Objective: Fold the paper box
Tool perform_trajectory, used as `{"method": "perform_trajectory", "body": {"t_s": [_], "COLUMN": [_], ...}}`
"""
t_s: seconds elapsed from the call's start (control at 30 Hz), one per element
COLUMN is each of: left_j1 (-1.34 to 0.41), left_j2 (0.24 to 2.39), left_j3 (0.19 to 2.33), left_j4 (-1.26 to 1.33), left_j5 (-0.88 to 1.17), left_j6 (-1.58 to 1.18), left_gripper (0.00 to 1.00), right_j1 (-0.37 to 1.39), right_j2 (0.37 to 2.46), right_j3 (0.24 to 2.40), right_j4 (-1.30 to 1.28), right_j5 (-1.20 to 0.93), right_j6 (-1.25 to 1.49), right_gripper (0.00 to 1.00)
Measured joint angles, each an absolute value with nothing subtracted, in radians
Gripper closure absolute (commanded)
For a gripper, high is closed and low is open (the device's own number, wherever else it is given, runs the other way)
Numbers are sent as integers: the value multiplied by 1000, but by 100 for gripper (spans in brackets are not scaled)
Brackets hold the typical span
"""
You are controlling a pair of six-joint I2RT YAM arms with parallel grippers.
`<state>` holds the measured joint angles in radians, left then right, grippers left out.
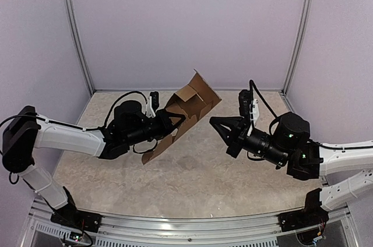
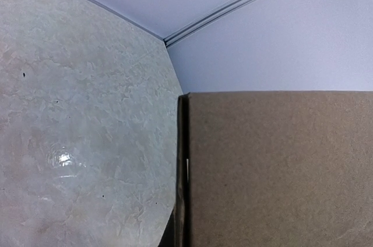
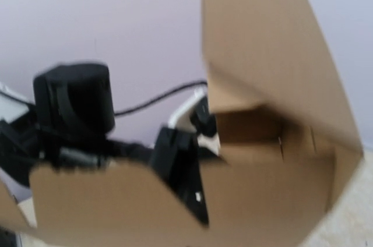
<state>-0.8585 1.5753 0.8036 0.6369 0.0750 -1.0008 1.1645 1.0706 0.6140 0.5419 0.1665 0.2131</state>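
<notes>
Two arms are bolted at the near edge, the left arm (image 1: 70,139) and the right arm (image 1: 344,156), both reaching inward over one mottled table (image 1: 192,183). There are two grippers and one box. The right gripper (image 1: 219,136) hangs with its jaws shut and nothing between them, just beside the cardboard. The left gripper (image 1: 173,122) is clamped on a panel of the paper box (image 1: 195,98), holding it tilted over the middle of the table. The box is plain brown, half folded, with its side walls raised and one flap pointing up toward the pale back wall (image 1: 186,25). Whether its low corner touches the table, I cannot tell.
</notes>
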Motion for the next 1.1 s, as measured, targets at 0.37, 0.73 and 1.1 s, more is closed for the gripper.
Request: {"method": "perform_trajectory", "body": {"t_s": [0.37, 0.73, 1.1], "left_j1": [-885, -952, -968], "left_j2": [1558, 1493, 1445], "left_j3": [803, 817, 858], "left_j4": [636, 540, 408], "left_j5": [83, 49, -28], "left_j6": [-991, -898, -783], "left_gripper": [100, 100, 100], "right_j1": [1165, 1166, 1169], "right_j2": [1160, 1203, 1203], "right_j3": [707, 724, 725], "right_j4": [567, 570, 532], "right_j5": [173, 199, 220], "right_j6": [171, 154, 168], "right_gripper": [100, 100, 100]}}
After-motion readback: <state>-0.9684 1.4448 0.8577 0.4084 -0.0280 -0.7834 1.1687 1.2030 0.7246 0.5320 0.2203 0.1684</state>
